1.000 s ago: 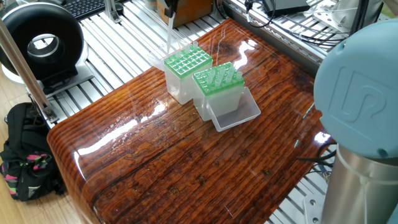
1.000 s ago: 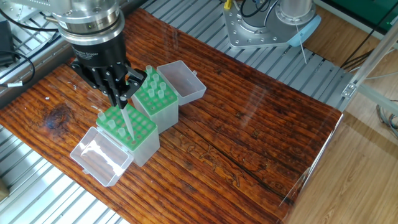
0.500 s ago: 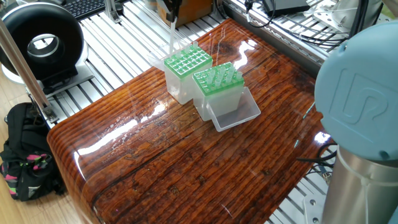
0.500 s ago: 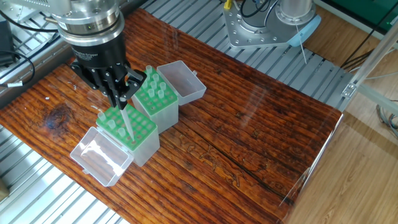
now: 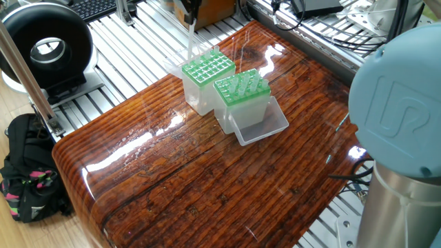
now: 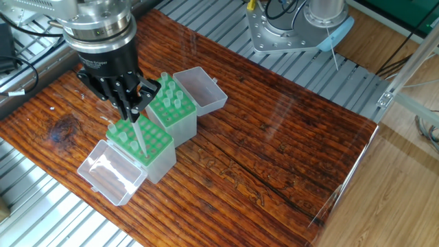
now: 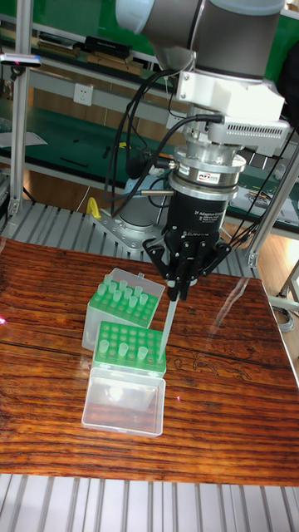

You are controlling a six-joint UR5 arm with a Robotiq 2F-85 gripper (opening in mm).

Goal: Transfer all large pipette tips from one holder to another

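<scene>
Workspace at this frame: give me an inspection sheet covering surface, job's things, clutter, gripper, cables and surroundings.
Surface: glossy dark wooden tabletop on a slatted aluminium frame; glare patches.
Job's things: two clear plastic holder boxes with green perforated racks, lids hinged open. The rack nearer the table edge shows few translucent tips; the other rack holds more. One translucent whitish pipette tip hangs point-down over the near rack.
Clutter: nothing seen on the tabletop.
Gripper: black two-finger gripper shut on the tip's top.
Cables: black cables loop behind the arm's wrist.
Surroundings: black round fan, black backpack on the floor, grey robot base.
</scene>
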